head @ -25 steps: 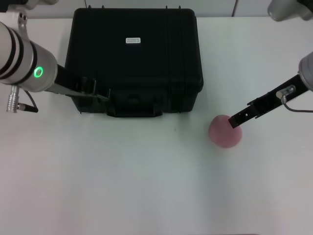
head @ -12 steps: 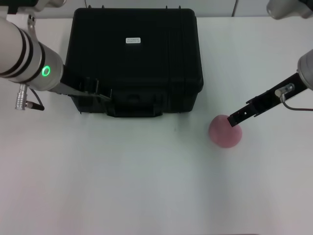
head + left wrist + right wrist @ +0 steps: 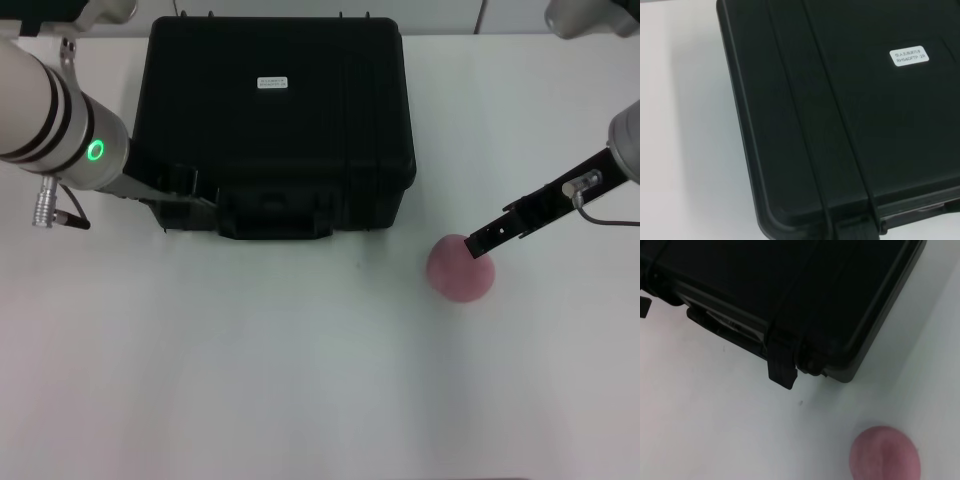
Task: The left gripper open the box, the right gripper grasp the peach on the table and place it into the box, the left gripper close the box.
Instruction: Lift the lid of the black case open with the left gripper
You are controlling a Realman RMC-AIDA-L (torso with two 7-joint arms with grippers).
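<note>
The black box (image 3: 275, 120) stands at the back middle of the table with its lid down and a white label (image 3: 272, 82) on top. My left gripper (image 3: 198, 196), on the arm with the green ring, sits against the box's front left edge, beside the handle (image 3: 275, 215). The pink peach (image 3: 460, 268) lies on the table to the right of the box. My right gripper (image 3: 479, 244) hovers at the peach's upper right side. The left wrist view shows the box lid (image 3: 840, 125) and its label. The right wrist view shows the peach (image 3: 885, 454) and a front latch (image 3: 782, 366).
White table (image 3: 300, 380) stretches in front of the box and the peach. A grey cable (image 3: 600, 215) loops under the right arm. The far table edge runs just behind the box.
The left arm has shifted slightly toward the box, its gripper staying at the box's front left edge. The right arm and the peach have barely moved.
</note>
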